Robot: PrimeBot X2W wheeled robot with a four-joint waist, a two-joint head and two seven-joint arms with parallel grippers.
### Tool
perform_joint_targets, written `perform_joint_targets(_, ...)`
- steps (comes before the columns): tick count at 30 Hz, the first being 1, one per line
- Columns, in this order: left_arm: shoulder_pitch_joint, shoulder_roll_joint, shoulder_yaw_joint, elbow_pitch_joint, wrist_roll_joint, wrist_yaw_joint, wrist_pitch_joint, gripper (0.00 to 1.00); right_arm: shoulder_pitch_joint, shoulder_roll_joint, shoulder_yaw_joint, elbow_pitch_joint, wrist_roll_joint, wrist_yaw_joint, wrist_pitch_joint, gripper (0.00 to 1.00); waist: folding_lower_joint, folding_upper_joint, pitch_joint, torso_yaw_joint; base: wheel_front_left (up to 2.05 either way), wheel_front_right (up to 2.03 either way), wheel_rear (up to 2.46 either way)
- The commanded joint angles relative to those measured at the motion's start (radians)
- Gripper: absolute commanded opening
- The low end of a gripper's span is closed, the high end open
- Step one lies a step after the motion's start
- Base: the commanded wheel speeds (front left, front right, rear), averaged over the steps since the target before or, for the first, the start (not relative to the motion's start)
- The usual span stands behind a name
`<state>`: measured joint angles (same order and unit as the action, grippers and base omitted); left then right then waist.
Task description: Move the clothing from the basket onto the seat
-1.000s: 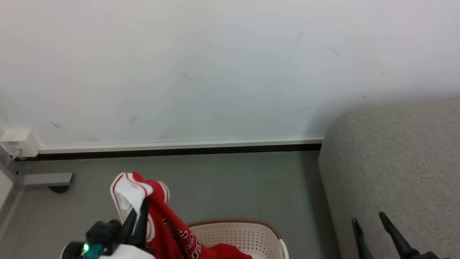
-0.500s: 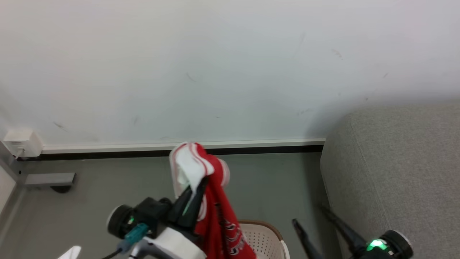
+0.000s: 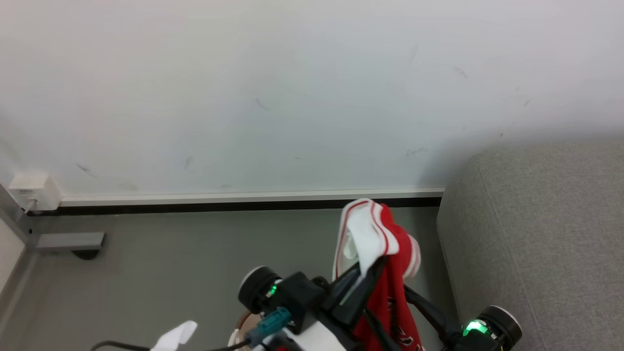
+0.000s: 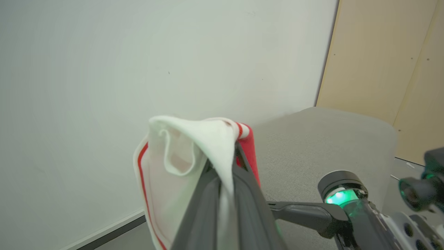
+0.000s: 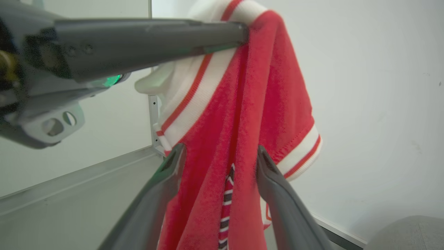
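- left end effector (image 3: 375, 265) is clenched on the jersey (image 3: 390, 292), pinching it at the white striped trim near the top. gripping the hem band makes sense: doubled, stiffer fabric, less likely to slip than the thin body cloth.
- jersey hangs free in the air from that one pinch, red body and lettering draping straight down, off the floor (image 3: 170, 263). it sits just beside the rounded left edge of the seat (image 3: 536, 219), not over the cushion yet.
- held high, i'd guess, so the tail clears the seat edge on the way across instead of dragging.
- right end effector (image 5: 220, 149) is released, fingers spread wide, one either side of the hanging red body below the left's pinch. fabric passes between them; can't tell if the pads actually touch it, but nothing is clamped.
- that straddle reads as setup for a second grip lower down: two hold points would stop the swing and let the jersey be laid out rather than dropped in a heap. judgement only.
- task status as i read it: transfer step, garment lifted and close to the seat, not placed.
- risk: single-point hold on soft cloth, so a fast swing toward the seat could work it loose or snag the right fingers.
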<state>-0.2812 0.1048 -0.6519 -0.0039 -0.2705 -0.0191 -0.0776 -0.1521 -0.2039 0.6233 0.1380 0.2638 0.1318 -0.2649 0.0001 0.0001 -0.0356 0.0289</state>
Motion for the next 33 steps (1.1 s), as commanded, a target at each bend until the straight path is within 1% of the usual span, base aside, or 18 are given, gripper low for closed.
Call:
perform_joint_targets(1,-0.014,-0.010,-0.020,-0.003,0.010,-0.009,0.006,0.00,-0.013,-0.001,0.000,0.009,0.009,-0.002,0.001,1.00,-0.0001,-0.0001,0.000,0.000,0.00,0.00,0.00)
perform_joint_targets(7,-0.013,-0.024,-0.068,-0.010,-0.002,-0.017,0.025,0.00,-0.003,0.004,-0.037,0.013,-0.009,-0.002,0.001,1.00,-0.0001,-0.0001,-0.002,-0.008,0.00,0.00,0.00)
perform_joint_targets(14,0.005,-0.030,-0.090,-0.043,-0.038,-0.025,0.049,0.00,0.019,0.027,-0.090,0.030,-0.027,-0.002,0.001,1.00,-0.0001,-0.0001,-0.006,-0.013,0.00,0.00,0.00)
perform_joint_targets(15,0.006,-0.031,-0.091,-0.049,-0.039,-0.025,0.055,0.00,0.021,0.031,-0.097,0.032,-0.028,-0.002,0.001,0.56,-0.0001,-0.0001,-0.006,-0.012,0.00,0.00,0.00)
perform_joint_targets(17,0.009,-0.031,-0.093,-0.057,-0.050,-0.026,0.057,0.00,0.026,0.037,-0.103,0.039,-0.018,-0.002,0.001,0.00,-0.0001,-0.0001,-0.007,-0.012,0.00,0.00,0.00)
perform_joint_targets(23,0.015,-0.026,-0.090,-0.052,-0.066,-0.022,0.063,0.00,0.025,0.035,-0.105,0.042,0.014,-0.002,0.001,0.00,-0.0001,-0.0001,-0.009,-0.015,0.00,0.00,0.00)
perform_joint_targets(26,0.018,-0.018,-0.079,-0.044,-0.065,-0.009,0.060,0.01,0.028,0.029,-0.114,0.033,0.029,-0.002,0.001,0.00,-0.0001,-0.0001,-0.008,-0.019,0.00,0.00,0.00)
perform_joint_targets(27,0.019,-0.015,-0.075,-0.039,-0.062,-0.002,0.057,0.15,0.029,0.027,-0.118,0.030,0.034,-0.002,0.001,0.00,-0.0001,-0.0001,-0.007,-0.021,0.00,0.00,0.00)
perform_joint_targets(28,0.020,-0.011,-0.070,-0.035,-0.059,0.003,0.052,0.36,0.030,0.025,-0.124,0.027,0.038,-0.002,0.001,0.00,-0.0001,-0.0001,-0.006,-0.023,0.00,0.00,0.00)
perform_joint_targets(29,0.021,-0.008,-0.064,-0.028,-0.056,0.011,0.046,0.69,0.032,0.023,-0.132,0.022,0.043,-0.002,0.001,0.00,-0.0001,-0.0001,-0.005,-0.025,0.00,0.00,0.00)
perform_joint_targets(30,0.022,-0.004,-0.060,-0.017,-0.052,0.014,0.043,1.00,0.033,0.021,-0.138,0.018,0.051,-0.002,0.001,0.00,-0.0001,-0.0001,-0.004,-0.028,0.00,0.00,0.00)
perform_joint_targets(33,0.024,-0.001,-0.057,0.002,-0.055,0.018,0.034,1.00,0.036,0.018,-0.155,0.007,0.066,-0.002,0.001,0.00,-0.0001,-0.0001,-0.002,-0.034,0.00,0.00,0.00)
